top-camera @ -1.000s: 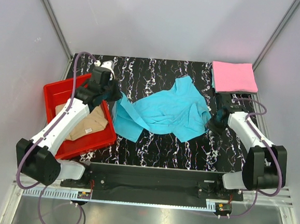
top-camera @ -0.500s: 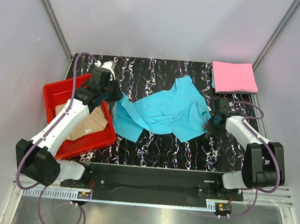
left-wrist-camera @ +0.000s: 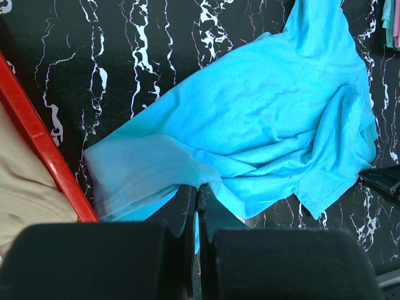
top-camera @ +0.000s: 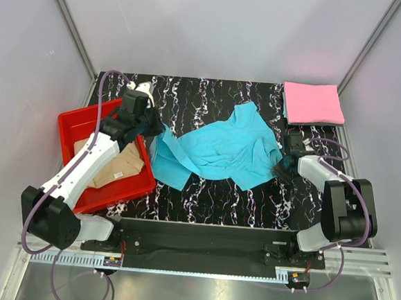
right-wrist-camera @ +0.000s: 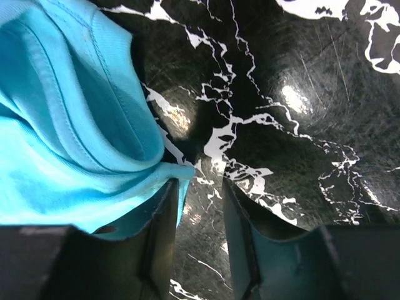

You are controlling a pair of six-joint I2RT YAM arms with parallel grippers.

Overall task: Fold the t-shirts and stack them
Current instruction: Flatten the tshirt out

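Table (top-camera: 212,95) is black with white marble veining. T-shirts are each one plain colour: turquoise t-shirt (top-camera: 218,148), pink t-shirt (top-camera: 313,103), tan t-shirt (top-camera: 119,170) against a solid red tray (top-camera: 74,123). Arms (top-camera: 88,161) white with black joints, cables (top-camera: 101,100) purple, walls (top-camera: 217,26) pale grey

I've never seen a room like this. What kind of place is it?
Probably a robot test booth, not a home. Plain white walls box in a black marbled table, and the left gripper and right gripper of two bolted-down arms work at a turquoise t-shirt.
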